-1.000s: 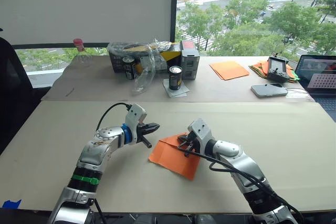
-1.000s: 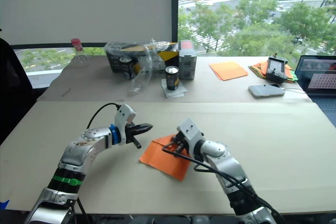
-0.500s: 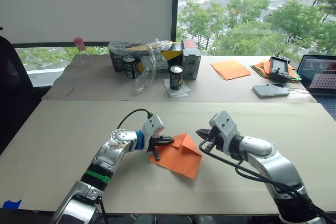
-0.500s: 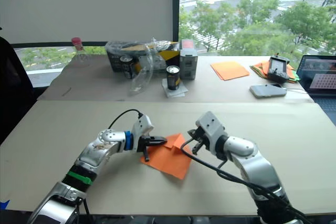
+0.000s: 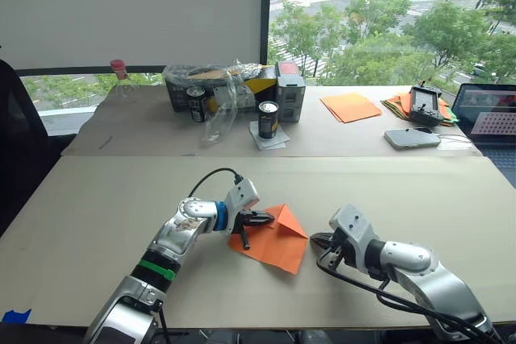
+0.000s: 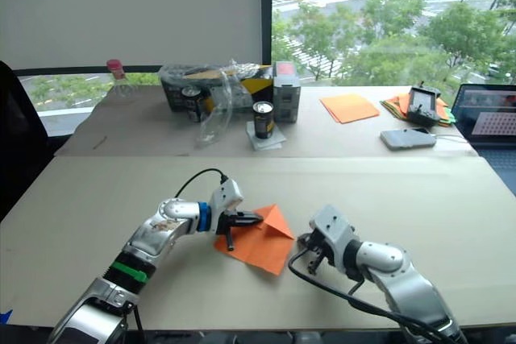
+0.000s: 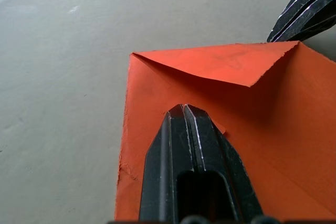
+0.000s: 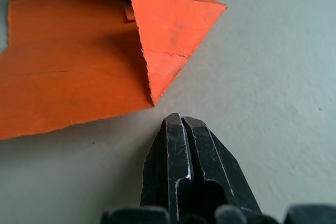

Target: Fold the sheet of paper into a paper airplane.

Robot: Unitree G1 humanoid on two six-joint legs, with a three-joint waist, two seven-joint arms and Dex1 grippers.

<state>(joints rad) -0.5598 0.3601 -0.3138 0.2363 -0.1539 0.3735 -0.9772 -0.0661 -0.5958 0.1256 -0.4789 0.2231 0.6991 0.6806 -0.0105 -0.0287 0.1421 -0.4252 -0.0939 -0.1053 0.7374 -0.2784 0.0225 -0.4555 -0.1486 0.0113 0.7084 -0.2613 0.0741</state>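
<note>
— Where is the sheet of paper [image 5: 272, 239] sitting right now?

— It is lying on the near surface [image 5: 97, 199], a little below the centre of the head camera's frame, between the 2 arms. It is bright orange, and 1 corner flap is folded over and standing up slightly, making a point toward the upper right of the sheet.

— And the left claw [image 5: 262, 218]?

— It is reaching in from the left of the frame, its 2 black fingers pressed together, with the tips resting on the sheet just beside the folded flap. In its wrist camera the closed tips [image 7: 184, 115] are lying over the orange, right under the flap's edge.

— Is it pinching the paper?

— I am seeing it pressing on top of the sheet, nothing between the fingers.

— What about the right claw [image 5: 317, 240]?

— It is sitting low on the surface at the lower right of the sheet, fingers also pressed together and holding nothing. Its tips are pointing at the sheet's right corner, close but apart from it, bare surface showing between them.

— Anything else around?

— On the far surface, across the upper half of the frame: a stack of orange sheets [image 5: 351, 106], 2 dark cans [image 5: 268, 119], a cluttered box [image 5: 234, 86] and a laptop [image 5: 492, 114] at the right edge.
</note>
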